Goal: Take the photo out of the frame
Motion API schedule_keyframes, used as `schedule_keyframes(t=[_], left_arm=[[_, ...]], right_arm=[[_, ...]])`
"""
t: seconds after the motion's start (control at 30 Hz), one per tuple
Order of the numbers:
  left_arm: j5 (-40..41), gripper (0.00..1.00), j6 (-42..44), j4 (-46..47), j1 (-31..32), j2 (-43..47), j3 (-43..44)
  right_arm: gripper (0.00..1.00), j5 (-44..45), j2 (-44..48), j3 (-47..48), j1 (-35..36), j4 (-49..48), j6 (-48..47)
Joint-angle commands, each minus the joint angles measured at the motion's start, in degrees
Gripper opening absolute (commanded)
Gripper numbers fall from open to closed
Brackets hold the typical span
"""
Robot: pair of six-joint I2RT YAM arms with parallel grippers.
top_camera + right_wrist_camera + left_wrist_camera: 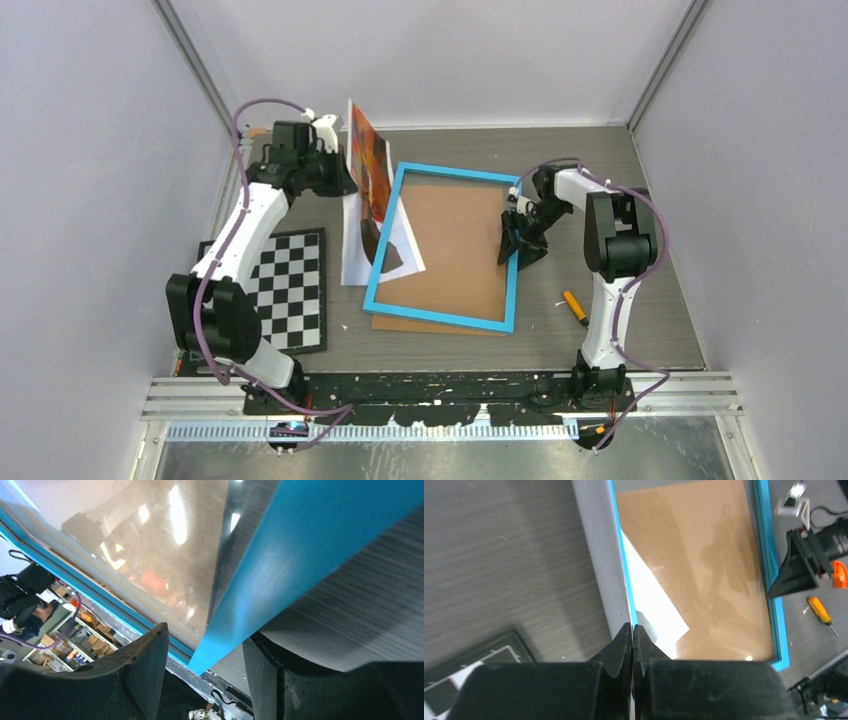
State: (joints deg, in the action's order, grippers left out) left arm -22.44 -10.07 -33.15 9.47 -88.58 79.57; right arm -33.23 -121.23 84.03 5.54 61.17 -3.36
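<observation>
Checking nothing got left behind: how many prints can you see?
1. The photo is pinched in the left tool, slanting up from under the left edge of the frame. Inside the frame only a corner of the photo and brown board show; anything beneath it is hidden.

bright-blue frame [438, 316], brown backing [450, 240], orange-red photo [370, 170] with white margin, black-and-white checkerboard [290, 290], grey wood-grain table [600, 200]
</observation>
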Motion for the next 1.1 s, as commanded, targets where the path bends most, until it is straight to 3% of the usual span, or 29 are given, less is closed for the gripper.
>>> schedule_keyframes(t=[0.0,0.13,0.3,0.47,0.67,0.83,1.0,1.07], left_arm=[[2.14,0.00,5.80,-1.22,-1.21,3.81,7.59],[-0.51,0.00,8.38,-4.60,-0.39,2.79,14.42],[-12.22,0.00,8.05,-9.03,3.12,0.09,22.75],[-22.17,0.00,3.91,-6.38,9.34,-0.62,25.62],[-31.35,0.00,-13.02,6.05,10.22,-2.91,23.56],[-33.62,0.00,-26.04,19.62,7.51,-5.59,15.24],[-34.25,0.00,-19.53,10.76,4.37,-14.43,14.32],[-34.24,0.00,-18.01,12.55,3.70,-16.78,9.85]], right_arm=[[0.61,-0.25,0.81,-0.61,2.99,-4.13,0.28],[0.61,0.25,0.28,0.18,3.13,-3.78,-0.01],[0.64,1.32,0.76,0.10,2.55,-2.70,-1.12],[0.68,-0.45,2.02,0.26,0.13,-1.42,-1.17],[0.70,-2.54,5.05,0.41,-3.42,-0.34,-1.69],[0.70,-4.17,5.16,0.80,-8.62,1.28,-1.70],[0.70,-4.63,5.49,0.17,-10.94,1.46,-1.35],[0.70,-4.60,5.45,-0.15,-11.22,1.14,-0.95]])
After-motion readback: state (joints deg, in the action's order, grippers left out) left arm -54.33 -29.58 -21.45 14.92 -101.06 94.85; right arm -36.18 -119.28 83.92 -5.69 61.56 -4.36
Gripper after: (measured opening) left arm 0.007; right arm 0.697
